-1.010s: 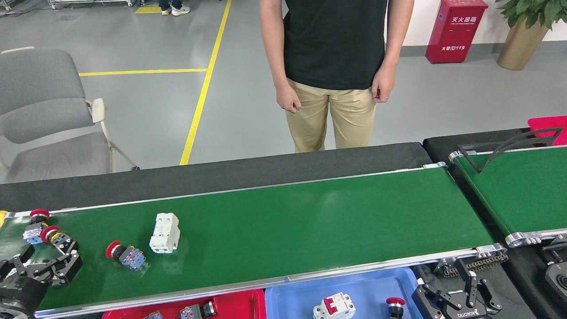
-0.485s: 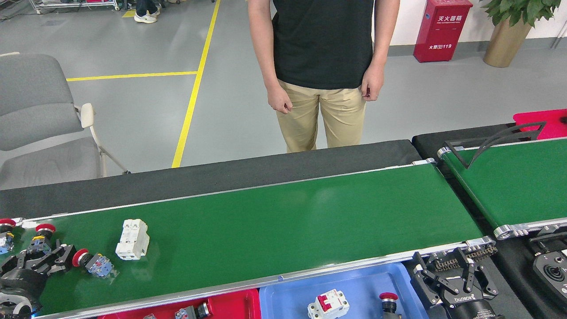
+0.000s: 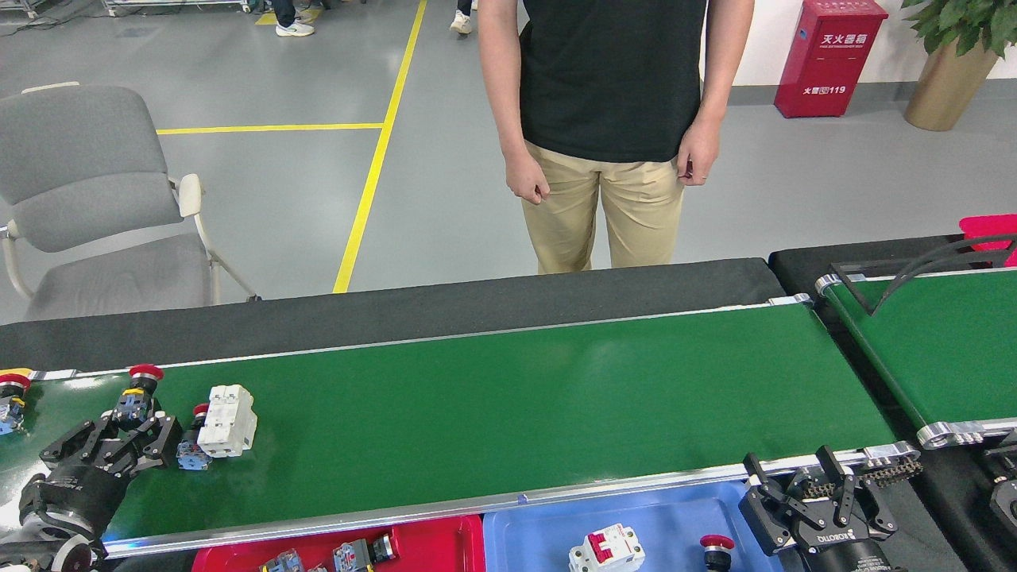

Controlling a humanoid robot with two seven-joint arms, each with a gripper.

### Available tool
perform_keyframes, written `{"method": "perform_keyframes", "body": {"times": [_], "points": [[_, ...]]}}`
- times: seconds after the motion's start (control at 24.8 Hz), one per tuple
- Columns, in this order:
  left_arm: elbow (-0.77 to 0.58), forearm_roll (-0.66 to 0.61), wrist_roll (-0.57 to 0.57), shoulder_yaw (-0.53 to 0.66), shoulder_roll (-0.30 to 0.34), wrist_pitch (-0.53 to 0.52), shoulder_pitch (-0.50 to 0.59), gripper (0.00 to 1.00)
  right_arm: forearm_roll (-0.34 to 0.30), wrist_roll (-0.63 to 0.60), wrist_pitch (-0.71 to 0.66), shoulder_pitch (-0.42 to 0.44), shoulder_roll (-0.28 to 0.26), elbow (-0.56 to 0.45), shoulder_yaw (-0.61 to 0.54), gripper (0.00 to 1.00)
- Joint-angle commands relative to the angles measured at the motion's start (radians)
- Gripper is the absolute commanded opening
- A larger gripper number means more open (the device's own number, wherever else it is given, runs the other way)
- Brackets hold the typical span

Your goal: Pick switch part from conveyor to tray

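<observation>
At the far left edge a red-capped push-button part (image 3: 11, 393) lies on the conveyor (image 3: 508, 397), partly cut off by the frame. Just right of it the left tool (image 3: 119, 438) hangs low over the belt, its dark fingers closed. Between its fingertips another red-capped switch part (image 3: 137, 393) is held. Beside the tool's right finger sits a third switch part (image 3: 192, 445), red cap and blue-grey body, touching or nearly touching the white breaker block (image 3: 228, 420) next to it. The rest of the green belt runs bare toward the right. Along the near rail, a red tray (image 3: 429, 544) holds several small switch parts, and next to it a blue tray (image 3: 540, 532) holds a white breaker with red levers (image 3: 606, 550) and a red-capped button (image 3: 717, 548). A person (image 3: 612, 119) in a black shirt and tan trousers stands behind the counter (image 3: 397, 314), hands at their sides. The right tool (image 3: 818, 496) rests at the conveyor's near right corner, fingers parted and empty. A second green belt (image 3: 945, 342) lies at the far right.
</observation>
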Motion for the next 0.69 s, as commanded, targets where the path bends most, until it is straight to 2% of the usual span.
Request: {"method": "perform_keyframes", "body": {"times": [0.0,0.12,0.24,0.32,0.4,0.44,0.48,0.53,0.57,0.61,0.65], "points": [[-0.105,0.000,-0.002,0.005,-0.032,-0.102,0.069,0.07,-0.001,-0.009,-0.001,0.002,0.001,-0.012,-0.007,0.98],[-0.272,-0.001,-0.006,0.009,-0.090,-0.237,0.234,0.10,-0.003,-0.010,-0.001,0.008,0.001,-0.010,-0.017,0.98],[-0.374,-0.007,-0.007,-0.001,-0.159,-0.325,0.338,0.14,-0.003,-0.010,0.001,0.010,0.005,-0.012,-0.030,0.98],[-0.398,-0.020,-0.009,-0.018,-0.179,-0.328,0.369,0.24,-0.003,-0.010,-0.001,0.010,0.022,-0.013,-0.028,0.98],[-0.411,-0.040,-0.009,-0.050,-0.184,-0.328,0.377,0.29,-0.003,-0.010,-0.001,0.013,0.028,-0.015,-0.028,0.98],[-0.409,-0.041,-0.009,-0.057,-0.190,-0.328,0.377,0.36,-0.003,-0.010,-0.001,0.014,0.028,-0.015,-0.028,0.98],[-0.411,-0.043,-0.009,-0.061,-0.197,-0.328,0.378,0.49,-0.003,-0.010,-0.001,0.016,0.028,-0.015,-0.028,0.98],[-0.411,-0.043,-0.009,-0.057,-0.211,-0.328,0.381,0.76,-0.003,-0.010,-0.001,0.016,0.028,-0.015,-0.028,0.98],[-0.411,-0.043,-0.004,-0.050,-0.222,-0.328,0.385,0.96,-0.003,-0.010,-0.001,0.016,0.028,-0.016,-0.028,0.98],[-0.409,-0.043,-0.002,-0.044,-0.237,-0.328,0.386,1.00,-0.003,-0.010,-0.001,0.017,0.030,-0.016,-0.028,0.98],[-0.409,-0.043,-0.001,-0.033,-0.250,-0.328,0.388,1.00,-0.003,-0.010,-0.001,0.017,0.030,-0.016,-0.026,0.98]]}}
